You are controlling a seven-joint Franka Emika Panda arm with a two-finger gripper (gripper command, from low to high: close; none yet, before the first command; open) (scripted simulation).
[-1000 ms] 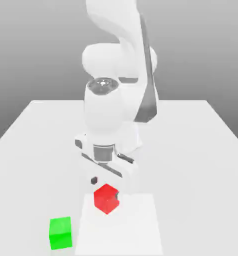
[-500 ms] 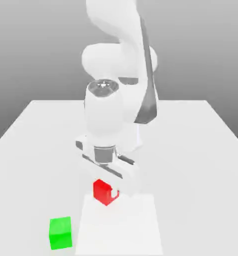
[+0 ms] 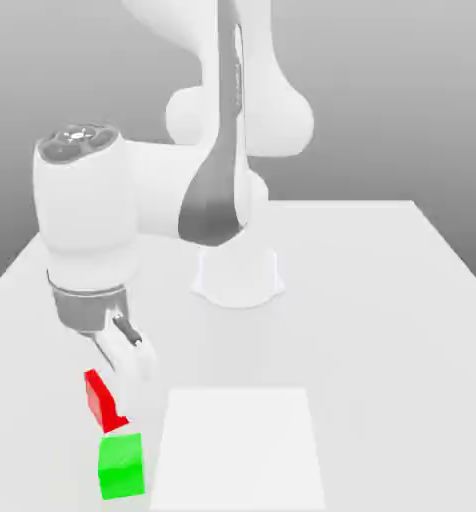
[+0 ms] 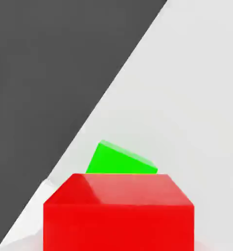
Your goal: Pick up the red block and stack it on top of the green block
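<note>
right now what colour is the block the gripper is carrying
Bright red, plain-faced; clearest in the hand view.

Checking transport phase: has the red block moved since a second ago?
Yes. The red block, held in the end effector, has shifted toward the exterior view's left, off the white square patch, to just above the green block.

White table [image 3: 382, 300] under grey backdrop; brighter white square patch [image 3: 240, 450] near front edge.
</note>
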